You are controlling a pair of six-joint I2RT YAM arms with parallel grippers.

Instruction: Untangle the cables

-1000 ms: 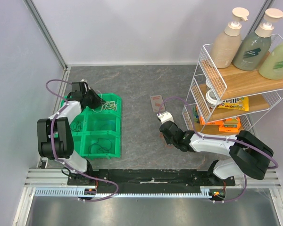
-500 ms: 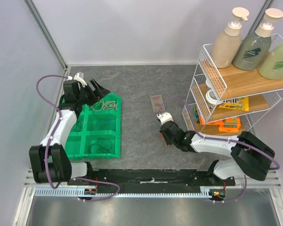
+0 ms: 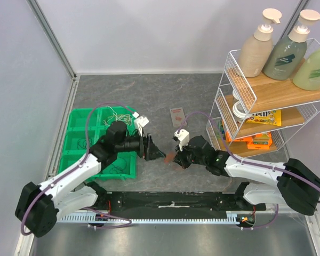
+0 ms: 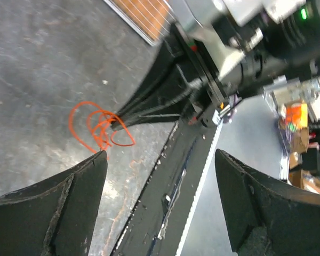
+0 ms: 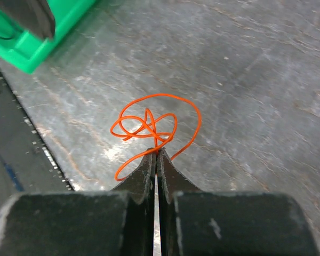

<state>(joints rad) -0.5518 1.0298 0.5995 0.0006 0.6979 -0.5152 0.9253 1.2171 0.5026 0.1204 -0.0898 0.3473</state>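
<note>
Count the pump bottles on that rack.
3, on the top shelf: beige bottle left, dark green bottle middle, pale green bottle at the picture's edge; more may hide beyond.

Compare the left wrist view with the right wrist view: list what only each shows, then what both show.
Left wrist only: the right hand seen from in front, body and all. Right wrist only: a corner of the green bin. Both: the black base rail, the right hand shut on the tangled orange cable, grey table beneath.
</note>
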